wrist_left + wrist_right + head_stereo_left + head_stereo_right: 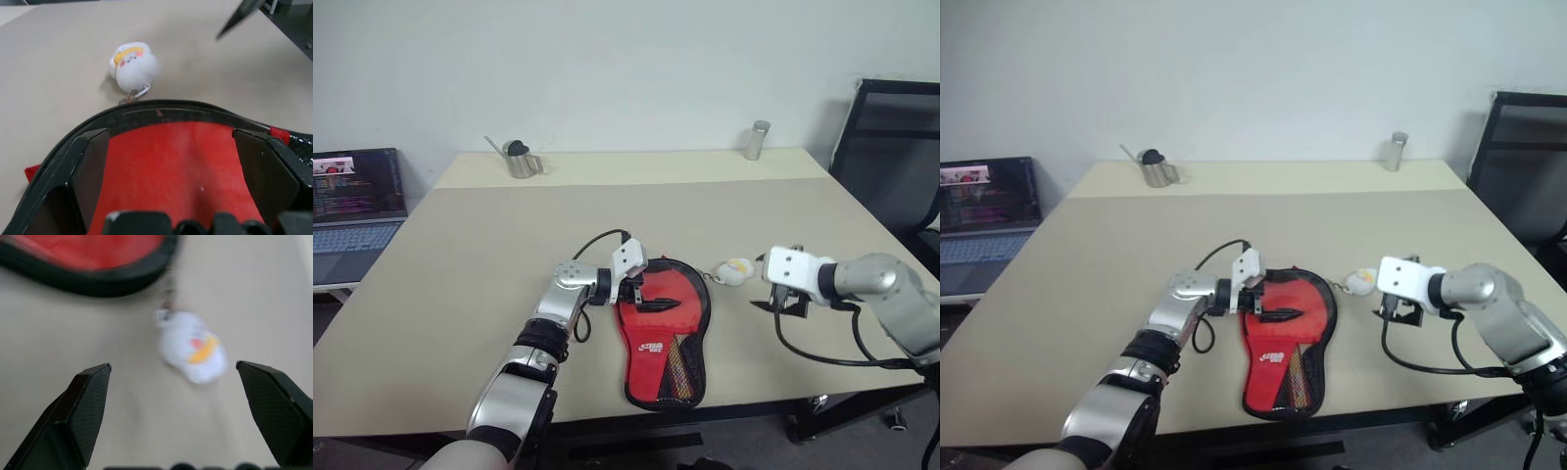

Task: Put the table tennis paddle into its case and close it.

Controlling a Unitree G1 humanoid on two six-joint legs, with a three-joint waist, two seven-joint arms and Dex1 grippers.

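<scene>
The case (662, 333) lies flat near the table's (489, 264) front edge, lower centre of the head view, red side up, its white-yellow charm (735, 270) just right of its round end. The left gripper (644, 294) hangs over that round end, fingers spread wide, gripping nothing. The right gripper (173, 413), right of the charm, is likewise wide apart and empty.

A wide beige counter (509, 255) stands against a plain pale wall (626, 59). Near its far edge, toward the left, sits a small metal watering can (520, 160) with a thin spout. A metal cylinder (757, 140) stands upright at the far right. An open laptop (352, 211) sits off the counter's left side, a black mesh chair (891, 147) off its right.
</scene>
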